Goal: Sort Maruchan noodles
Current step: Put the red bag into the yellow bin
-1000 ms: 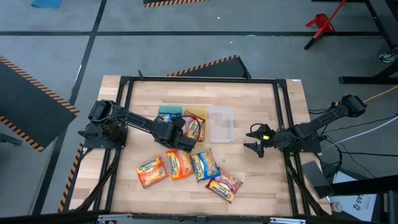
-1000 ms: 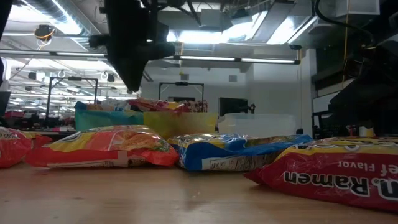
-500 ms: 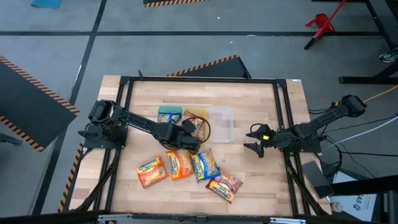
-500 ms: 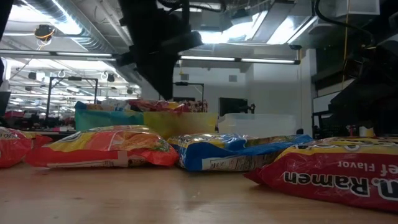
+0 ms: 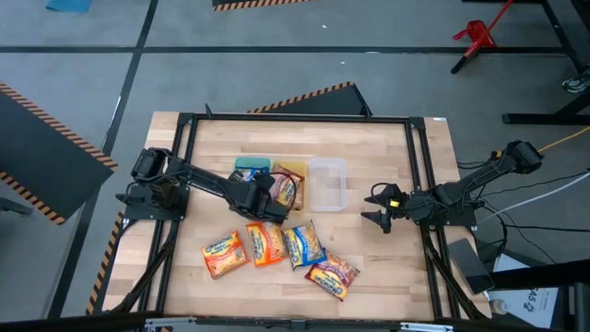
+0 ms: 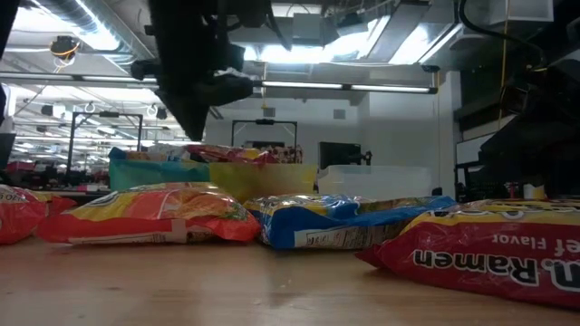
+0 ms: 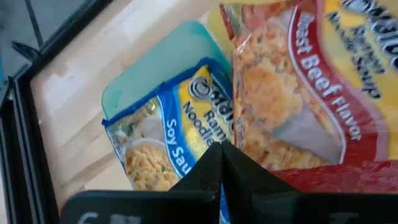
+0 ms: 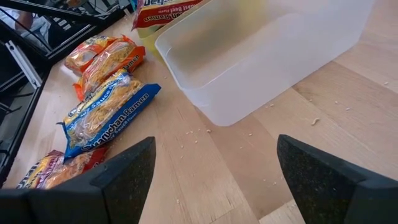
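Sorting is partly done, as you can judge from the trays: a blue-yellow packet (image 7: 163, 134) lies in the green tray (image 7: 146, 71), and a red roast-beef packet (image 7: 292, 87) lies in the yellow tray (image 5: 293, 169) beside it. The clear tray (image 8: 261, 56) holds nothing. Your left gripper (image 5: 268, 205) hovers over these two trays, its fingers pressed together and holding nothing. Four packets wait on the table (image 5: 387, 267): two orange ones (image 5: 224, 253) (image 5: 264, 243), a blue one (image 5: 302, 244) and a red one (image 5: 332, 275). Next, you probably need to spread the fingers and go down on one of them. Your right gripper (image 5: 382, 214) waits near the table's right edge with fingers spread wide.
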Robot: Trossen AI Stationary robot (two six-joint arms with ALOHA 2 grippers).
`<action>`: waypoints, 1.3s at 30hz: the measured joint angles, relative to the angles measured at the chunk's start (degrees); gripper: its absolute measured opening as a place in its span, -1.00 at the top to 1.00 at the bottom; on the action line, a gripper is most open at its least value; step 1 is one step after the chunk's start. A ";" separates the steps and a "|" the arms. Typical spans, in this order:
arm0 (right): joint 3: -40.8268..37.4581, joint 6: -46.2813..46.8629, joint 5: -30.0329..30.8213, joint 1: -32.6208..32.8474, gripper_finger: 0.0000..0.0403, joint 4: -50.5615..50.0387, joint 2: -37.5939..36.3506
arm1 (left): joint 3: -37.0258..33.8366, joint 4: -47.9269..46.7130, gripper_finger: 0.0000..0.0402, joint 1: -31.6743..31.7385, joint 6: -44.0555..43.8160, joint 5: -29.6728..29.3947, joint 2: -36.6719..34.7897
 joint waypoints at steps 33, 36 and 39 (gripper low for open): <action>-0.09 -1.89 -6.94 0.02 -0.60 6.16 0.86 | -0.40 29.00 1.00 -2.97 19.57 11.54 0.72; -0.09 -1.68 -5.85 0.02 -0.60 6.51 1.64 | -0.36 27.70 1.00 -3.91 21.35 9.79 0.72; -0.09 -1.37 -5.47 0.02 -0.60 6.60 2.29 | -0.37 27.97 1.00 -4.15 20.67 9.34 0.72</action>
